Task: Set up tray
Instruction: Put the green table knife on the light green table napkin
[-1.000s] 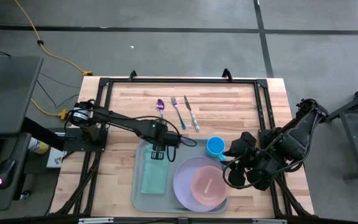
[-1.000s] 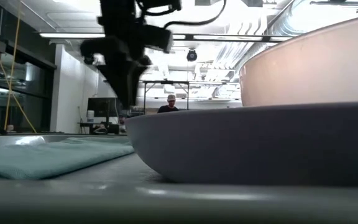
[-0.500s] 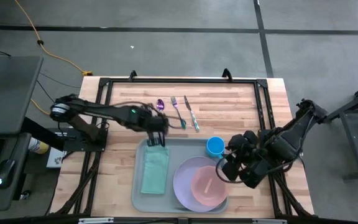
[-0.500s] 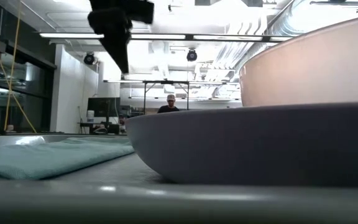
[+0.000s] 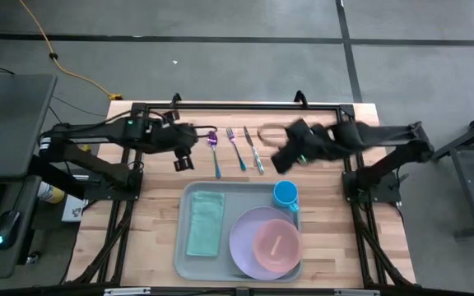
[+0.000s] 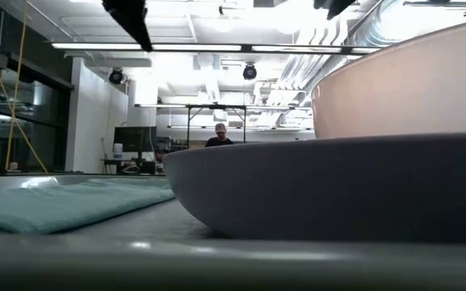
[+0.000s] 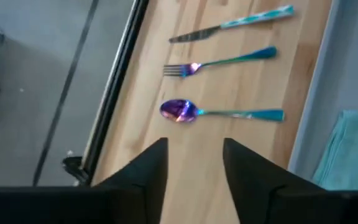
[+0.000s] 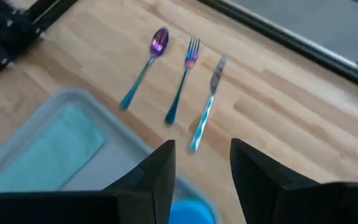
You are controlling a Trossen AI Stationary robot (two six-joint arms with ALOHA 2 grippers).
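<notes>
tray (image 5: 183,255) at near bench centre, already holding cloth (image 5: 205,222), plate (image 5: 249,238), cup (image 5: 285,194). we judge cutlery (image 5: 235,148) is left. left gripper (image 5: 183,159) and right gripper (image 5: 284,158) fingers released, empty, above it.

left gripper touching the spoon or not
Apart. The left wrist view shows bare wood between the open left gripper and the spoon; the high view puts it beside the spoon, not over it.
</notes>
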